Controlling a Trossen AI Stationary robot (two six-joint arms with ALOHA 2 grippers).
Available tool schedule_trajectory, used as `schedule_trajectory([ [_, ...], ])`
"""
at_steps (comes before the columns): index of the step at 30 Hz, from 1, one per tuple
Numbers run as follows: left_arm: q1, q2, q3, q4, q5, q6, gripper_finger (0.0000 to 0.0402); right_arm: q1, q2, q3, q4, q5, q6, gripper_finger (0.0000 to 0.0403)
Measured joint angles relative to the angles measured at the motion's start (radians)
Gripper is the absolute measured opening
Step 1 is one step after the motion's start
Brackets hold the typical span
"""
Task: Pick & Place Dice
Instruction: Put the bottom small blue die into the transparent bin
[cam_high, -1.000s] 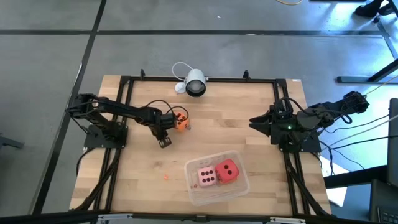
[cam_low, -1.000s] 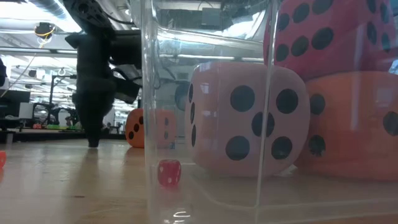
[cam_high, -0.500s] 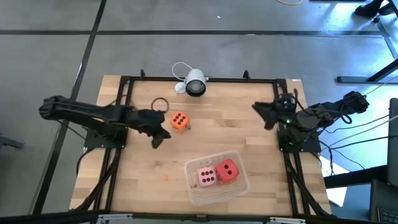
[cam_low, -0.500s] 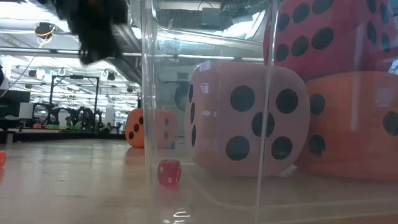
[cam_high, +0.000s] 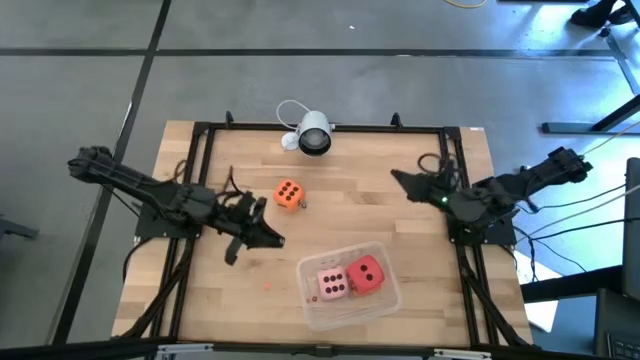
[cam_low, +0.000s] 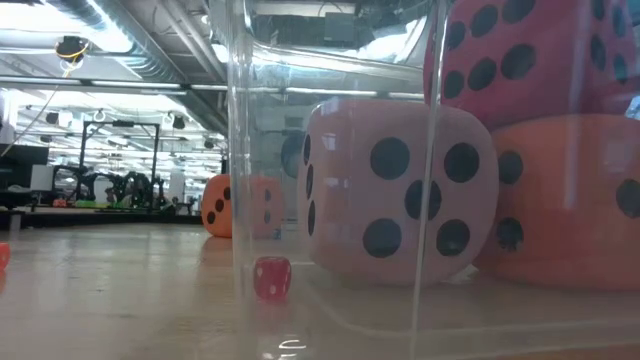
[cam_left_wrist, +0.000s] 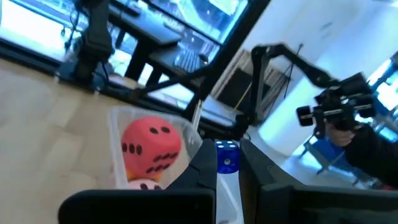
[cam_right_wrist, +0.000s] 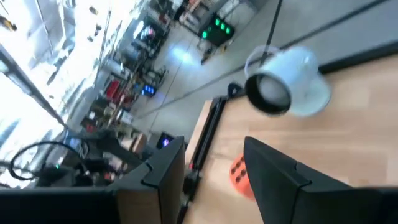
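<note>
The left gripper (cam_high: 268, 238) hung over the middle of the table, and its fingers were pinched narrow on what looked like a small blue die (cam_left_wrist: 227, 155), caught right at the tips. In the overhead view the clear plastic tub (cam_high: 310, 306) lay at about four o'clock from that gripper, near but not under it. The left wrist camera looked straight past the blue die at the tub's corner, so the gripper pointed roughly that way.

Inside the tub sat the pale pink die (cam_high: 332, 283) and the red die (cam_high: 367, 272) side by side. The table-level view showed an orange one tucked beneath the red, and a tiny red die (cam_low: 272, 277) on the tub floor.

One big orange die (cam_high: 288, 194) was out on the bare wood, at roughly one o'clock from the left gripper and nine o'clock from the right gripper (cam_high: 398, 180). The right gripper's fingers stood parted with nothing between them, hovering near its own side of the table. The left gripper was clearly the nearer of the two to that orange die.

By my reading, a short carry toward four o'clock would bring the blue die over the tub's open top. The orange die was a cube, so it had no long axis to line up on.
</note>
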Motion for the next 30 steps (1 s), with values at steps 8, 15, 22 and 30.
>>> schedule_trajectory([
  [8,-0.026,0.205,0.148,-0.03,0.018,-0.008,0.001,0.0,0.07,0.0,0.033,-0.086,-0.022,0.0164],
  [15,-0.02,0.417,0.359,-0.27,-0.005,0.033,0.001,0.0,0.031,0.0,0.018,-0.199,-0.168,0.0164],
  [22,-0.002,0.592,0.482,-0.36,-0.01,0.029,0.001,0.0,-0.052,0.0,-0.083,-0.317,-0.214,0.0164],
  [30,0.002,0.7,0.512,-0.366,-0.034,0.017,0.001,0.0,-0.09,0.0,-0.133,-0.338,-0.22,0.0164],
])
